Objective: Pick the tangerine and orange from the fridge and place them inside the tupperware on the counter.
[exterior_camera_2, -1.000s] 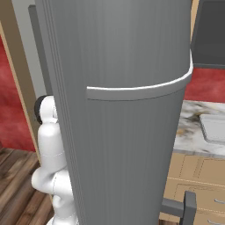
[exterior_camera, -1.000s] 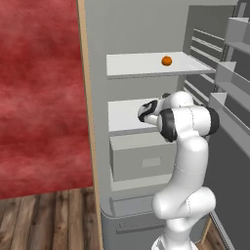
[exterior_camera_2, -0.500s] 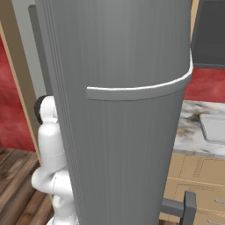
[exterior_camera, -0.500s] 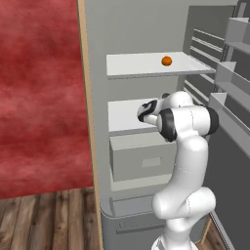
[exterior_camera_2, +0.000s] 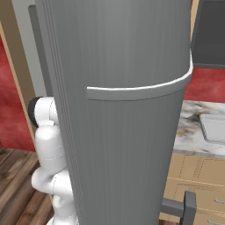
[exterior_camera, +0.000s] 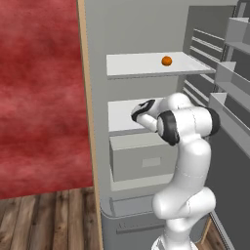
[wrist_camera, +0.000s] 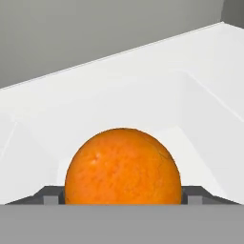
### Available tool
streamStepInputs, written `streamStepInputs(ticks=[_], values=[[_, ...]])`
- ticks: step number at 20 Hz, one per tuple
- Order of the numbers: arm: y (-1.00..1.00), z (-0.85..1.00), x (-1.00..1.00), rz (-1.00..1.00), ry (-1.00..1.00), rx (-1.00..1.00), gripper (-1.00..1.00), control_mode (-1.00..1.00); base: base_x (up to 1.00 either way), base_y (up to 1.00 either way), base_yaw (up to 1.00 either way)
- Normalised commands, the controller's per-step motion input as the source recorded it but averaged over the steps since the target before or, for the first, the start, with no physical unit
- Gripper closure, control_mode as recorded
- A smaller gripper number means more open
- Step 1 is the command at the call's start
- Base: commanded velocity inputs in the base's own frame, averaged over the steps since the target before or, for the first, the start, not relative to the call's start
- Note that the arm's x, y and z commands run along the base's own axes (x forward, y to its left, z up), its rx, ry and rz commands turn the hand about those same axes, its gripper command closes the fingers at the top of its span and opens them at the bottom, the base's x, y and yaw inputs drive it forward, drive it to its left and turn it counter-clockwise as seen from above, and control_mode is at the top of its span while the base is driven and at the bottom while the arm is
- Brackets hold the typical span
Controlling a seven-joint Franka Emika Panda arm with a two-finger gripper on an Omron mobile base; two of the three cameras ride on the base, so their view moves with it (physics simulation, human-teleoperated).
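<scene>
The fridge [exterior_camera: 146,29] stands open. A small round orange fruit, the tangerine by its size [exterior_camera: 166,60], lies on the upper white shelf. My arm reaches onto the middle shelf [exterior_camera: 119,117], where the hand [exterior_camera: 141,110] is turned into the fridge. In the hand view the orange [wrist_camera: 123,164] sits on the white shelf, and my gripper [wrist_camera: 123,196] is shut on it, with a dark fingertip [wrist_camera: 51,196] against each side. From the right base view the grey fridge door [exterior_camera_2: 132,132] hides the hand. The tupperware [exterior_camera_2: 215,127] rests on the marble counter [exterior_camera_2: 191,132] at the right edge.
A grey drawer [exterior_camera: 141,158] sits under the middle shelf, just below my forearm. Door racks [exterior_camera: 234,78] stick out on the right of the opening. A red wall [exterior_camera: 39,97] and wood floor [exterior_camera: 44,219] lie to the left. Tan cabinet drawers [exterior_camera_2: 197,184] are under the counter.
</scene>
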Motion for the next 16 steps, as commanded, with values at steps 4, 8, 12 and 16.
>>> streamStepInputs(ticks=[4,8,12,16], values=[[0.06,0.18,-0.59,0.0,-0.17,0.0,1.0,-1.0,0.0,0.0,0.0],[0.01,0.55,-0.59,0.0,-0.03,0.0,1.0,-1.0,0.0,0.0,0.0],[0.0,0.9,-0.56,0.0,0.0,0.02,1.0,-1.0,0.0,0.0,0.0],[0.0,0.96,-0.56,0.01,0.0,0.06,1.0,-1.0,0.0,0.0,0.0]])
